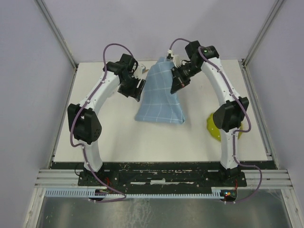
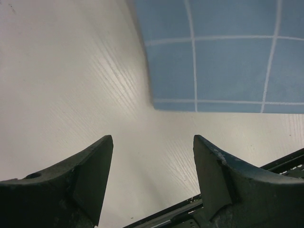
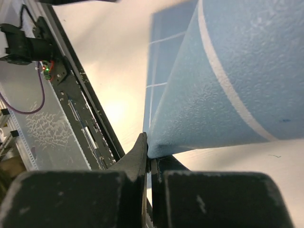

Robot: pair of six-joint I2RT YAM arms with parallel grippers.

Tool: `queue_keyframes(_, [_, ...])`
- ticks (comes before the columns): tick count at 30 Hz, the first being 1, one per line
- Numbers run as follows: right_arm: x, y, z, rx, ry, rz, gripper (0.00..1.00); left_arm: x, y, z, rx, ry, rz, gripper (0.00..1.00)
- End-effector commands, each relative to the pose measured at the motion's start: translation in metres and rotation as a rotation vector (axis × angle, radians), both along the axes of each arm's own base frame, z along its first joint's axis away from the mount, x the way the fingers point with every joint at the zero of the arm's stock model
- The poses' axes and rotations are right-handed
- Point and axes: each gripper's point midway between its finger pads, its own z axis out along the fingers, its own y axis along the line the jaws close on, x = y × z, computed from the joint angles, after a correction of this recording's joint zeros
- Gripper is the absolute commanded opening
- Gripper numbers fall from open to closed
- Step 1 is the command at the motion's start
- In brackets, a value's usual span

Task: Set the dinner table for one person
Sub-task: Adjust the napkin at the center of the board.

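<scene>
1. Presently, I log the left arm arched up from its base and bent over toward 12 o'clock, wrist tipped downward.
2. The left gripper (image 1: 137, 90) hovers over bare tabletop just beside the 9 o'clock edge of the blue gridded cloth (image 1: 159, 99). Its fingers are spread with nothing between them.
3. The right arm mirrors that arch. The right gripper (image 1: 176, 84) sits at the cloth's 2 o'clock edge, jaws pinching a fold of fabric, that side raised.
4. The cloth's near edge lies on the dinner table (image 1: 118, 137), centred and toward 12 o'clock.
5. A yellow plate (image 1: 212, 124) lies at the table's 4 o'clock, largely hidden behind the right arm. I cannot tell its contents.
</scene>
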Motion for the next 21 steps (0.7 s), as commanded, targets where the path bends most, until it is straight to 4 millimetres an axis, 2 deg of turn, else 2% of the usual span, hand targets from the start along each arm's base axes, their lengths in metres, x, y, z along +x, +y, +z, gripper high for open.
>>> queue_keyframes(1, [-0.03,0.011,0.064,0.123,-0.12,0.074,0.02,0.01,-0.01,0.009,-0.048,-0.031,-0.035,0.74])
queue_keyframes(3, [-0.034,0.009,0.057,0.11,-0.103,0.066,0.02,0.012,-0.013,0.01,-0.06,-0.028,-0.037,0.74])
queue_keyframes(8, [-0.039,0.001,0.019,0.032,-0.001,0.06,0.02,0.019,-0.017,0.014,-0.071,-0.042,-0.043,0.74])
queue_keyframes(14, [-0.032,-0.004,0.009,-0.019,-0.018,0.034,0.02,0.021,-0.02,0.014,-0.082,-0.039,-0.048,0.73])
queue_keyframes(21, [-0.024,-0.039,-0.033,-0.191,0.029,-0.08,0.02,0.024,-0.021,0.019,-0.085,-0.053,-0.053,0.73])
